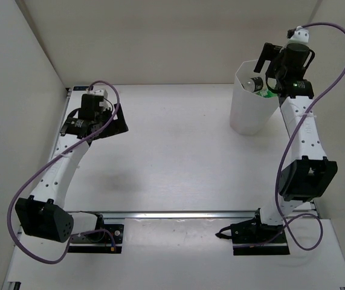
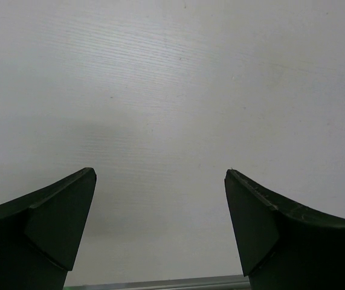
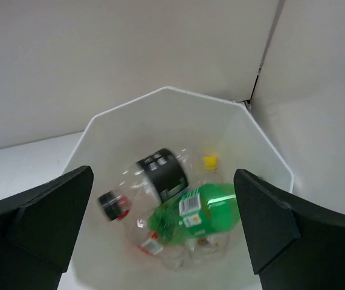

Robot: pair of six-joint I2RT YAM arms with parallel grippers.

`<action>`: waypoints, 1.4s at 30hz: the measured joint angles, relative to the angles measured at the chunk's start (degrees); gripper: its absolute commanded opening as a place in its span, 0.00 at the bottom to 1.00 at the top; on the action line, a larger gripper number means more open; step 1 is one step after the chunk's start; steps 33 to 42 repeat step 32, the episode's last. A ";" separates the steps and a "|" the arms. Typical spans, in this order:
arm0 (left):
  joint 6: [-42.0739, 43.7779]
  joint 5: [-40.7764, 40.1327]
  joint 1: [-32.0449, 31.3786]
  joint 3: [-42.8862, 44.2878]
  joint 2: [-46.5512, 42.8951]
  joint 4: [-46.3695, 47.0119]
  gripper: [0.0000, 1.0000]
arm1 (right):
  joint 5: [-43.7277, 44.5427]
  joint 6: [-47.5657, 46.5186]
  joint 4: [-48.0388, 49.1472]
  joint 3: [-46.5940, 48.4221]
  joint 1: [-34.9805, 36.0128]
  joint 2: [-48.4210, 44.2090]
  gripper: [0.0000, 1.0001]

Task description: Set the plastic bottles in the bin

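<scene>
Holds both sets of jaws spread wide with nothing between them: right jaws above the bin [image 1: 245, 121] at 1 o'clock on the table [image 1: 178, 151], left jaws well above the table at 10 o'clock. Shows inside the bin a green bottle [image 3: 211, 208], lying on its side, and a clear black-labelled bottle [image 3: 163, 175] at its 10 o'clock.

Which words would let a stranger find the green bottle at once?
Start at the tall white bin near the far right corner of the table. Inside it, the green bottle lies on top of the others. It alone is green all over; its neighbours are clear, one with a black label.
</scene>
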 measured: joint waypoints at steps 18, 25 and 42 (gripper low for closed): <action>0.00 -5.95 -0.57 -6.93 -13.33 -3.80 0.99 | 5.55 12.72 -38.01 -34.51 9.42 -32.24 0.99; -0.13 -9.29 -0.74 -10.40 -18.86 -5.99 0.99 | 4.59 14.91 -40.59 -41.62 7.80 -45.55 0.99; -0.94 -10.16 -0.92 -11.17 -21.35 -7.02 0.98 | 1.36 14.25 -39.06 -43.17 4.98 -48.11 0.99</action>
